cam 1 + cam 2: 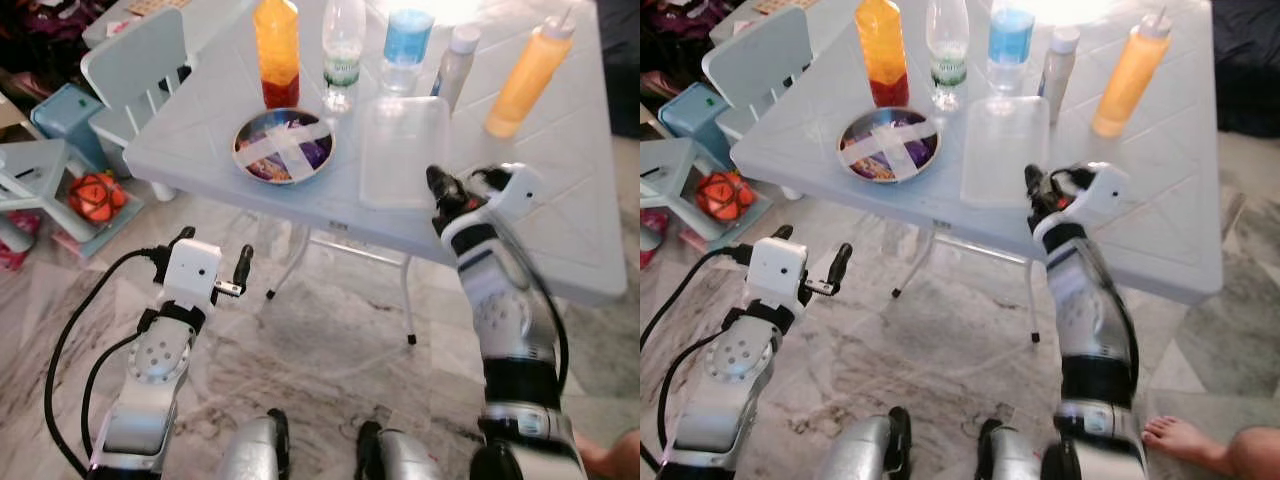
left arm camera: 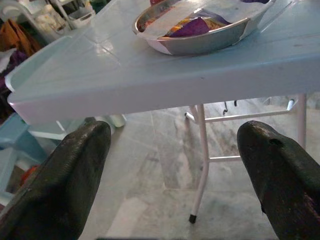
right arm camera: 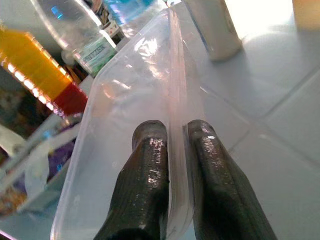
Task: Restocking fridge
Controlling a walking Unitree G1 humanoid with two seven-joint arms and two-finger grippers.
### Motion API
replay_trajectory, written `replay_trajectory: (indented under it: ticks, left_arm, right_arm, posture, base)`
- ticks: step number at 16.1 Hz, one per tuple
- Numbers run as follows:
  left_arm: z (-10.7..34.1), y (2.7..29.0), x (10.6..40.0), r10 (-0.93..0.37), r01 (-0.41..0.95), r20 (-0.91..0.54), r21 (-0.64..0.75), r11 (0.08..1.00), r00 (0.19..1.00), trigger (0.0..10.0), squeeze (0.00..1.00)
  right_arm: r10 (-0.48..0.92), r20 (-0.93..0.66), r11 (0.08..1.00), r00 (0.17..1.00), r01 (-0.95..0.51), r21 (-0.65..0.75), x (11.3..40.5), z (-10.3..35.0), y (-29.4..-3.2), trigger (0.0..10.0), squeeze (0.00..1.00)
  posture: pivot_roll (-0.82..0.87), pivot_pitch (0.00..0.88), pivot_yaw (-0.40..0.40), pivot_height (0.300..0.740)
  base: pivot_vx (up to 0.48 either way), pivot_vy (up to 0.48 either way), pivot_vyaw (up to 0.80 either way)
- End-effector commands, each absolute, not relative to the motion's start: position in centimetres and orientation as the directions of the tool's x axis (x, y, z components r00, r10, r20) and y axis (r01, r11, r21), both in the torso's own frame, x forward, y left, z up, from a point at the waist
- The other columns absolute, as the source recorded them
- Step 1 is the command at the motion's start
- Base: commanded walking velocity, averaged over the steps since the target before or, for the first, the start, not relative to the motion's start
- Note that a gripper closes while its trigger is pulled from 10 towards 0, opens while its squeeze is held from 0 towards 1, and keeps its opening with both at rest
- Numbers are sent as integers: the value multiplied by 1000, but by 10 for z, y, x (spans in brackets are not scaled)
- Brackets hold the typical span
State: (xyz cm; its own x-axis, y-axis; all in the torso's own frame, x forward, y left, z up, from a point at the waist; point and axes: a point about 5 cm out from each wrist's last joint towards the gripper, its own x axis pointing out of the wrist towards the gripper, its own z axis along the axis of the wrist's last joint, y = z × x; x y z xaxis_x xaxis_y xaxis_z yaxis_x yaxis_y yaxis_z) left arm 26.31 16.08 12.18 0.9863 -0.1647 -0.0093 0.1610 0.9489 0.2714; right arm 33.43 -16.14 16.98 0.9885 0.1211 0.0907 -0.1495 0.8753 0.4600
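So the right gripper (image 3: 175, 150) is pinching the right wall of the clear plastic container (image 1: 405, 140) on the table (image 1: 560, 180), which looks light, thin and flexy, so grabbing at the rim seems right, while the left gripper (image 2: 175, 165) hangs spread in front of the edge.

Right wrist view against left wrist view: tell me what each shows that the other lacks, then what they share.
The right wrist view has the right gripper with its jaws pinched on the side wall of the clear plastic container, with the water bottle, the orange juice bottle and a white bottle beyond it.

The left wrist view has the left gripper, jaws wide apart, held in front of the table's edge, with the table leg and marble floor.

Both take in the pale blue table and the foil bowl with taped wrap.
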Motion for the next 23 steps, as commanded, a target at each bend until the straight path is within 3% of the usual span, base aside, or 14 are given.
replay_trajectory:
  ticks: [1, 5, 7, 11, 13, 14, 15, 16, 20, 23]
  left_arm:
    - [121, 163, 265, -147, 144, -6, 261, 955, 989, 10000, 0]
    - [119, 160, 271, -132, 127, 6, 243, 962, 991, 10000, 0]
    - [119, 154, 274, -138, 131, 13, 238, 962, 990, 10000, 0]
    - [118, 151, 274, -139, 131, 17, 233, 964, 990, 10000, 0]
    - [117, 151, 275, -133, 124, 21, 229, 966, 991, 10000, 0]
    - [117, 151, 275, -130, 121, 23, 228, 966, 991, 10000, 0]
    - [117, 151, 275, -129, 120, 24, 226, 967, 991, 10000, 0]
    - [116, 150, 275, -129, 121, 22, 227, 966, 991, 10000, 0]
    - [116, 150, 275, -131, 123, 23, 231, 965, 991, 10000, 0]
    - [116, 159, 279, -57, 44, 40, 262, 964, 998, 10000, 0]
  right_arm:
    - [95, 96, 905, 991, -126, 405, 329, 166, -161, 10000, 0]
    - [49, 117, 899, 992, -95, 427, 308, 168, -169, 10000, 0]
    - [60, 95, 926, 994, -92, 367, 300, 161, -164, 10000, 0]
    - [-6, 85, 933, 996, -25, 358, 302, 161, -168, 10000, 0]
    - [5, 99, 932, 995, -41, 360, 304, 166, -169, 7098, 0]
    - [2, 99, 931, 995, -38, 363, 305, 166, -169, 4196, 0]
    - [-4, 99, 933, 995, -32, 358, 305, 167, -170, 4353, 0]
    - [-7, 91, 938, 996, -25, 346, 305, 166, -170, 9608, 0]
    - [46, 95, 937, 994, -76, 340, 305, 166, -162, 10000, 0]
    - [279, 201, 898, 939, -329, 293, 304, 189, -128, 10000, 0]
  posture:
    - [98, 122, 17, 740]
    - [58, 102, 12, 740]
    - [48, 98, 10, 740]
    - [45, 99, 3, 740]
    - [44, 100, -2, 740]
    - [43, 100, -6, 740]
    - [43, 100, -6, 740]
    - [42, 102, -5, 740]
    - [42, 105, -2, 740]
    - [45, 104, -1, 740]
  base:
    - [0, 0, 0]
    - [0, 0, 0]
    - [0, 0, 0]
    - [0, 0, 0]
    - [0, 0, 0]
    - [0, 0, 0]
    - [0, 0, 0]
    - [0, 0, 0]
    - [0, 0, 0]
    - [0, 0, 0]
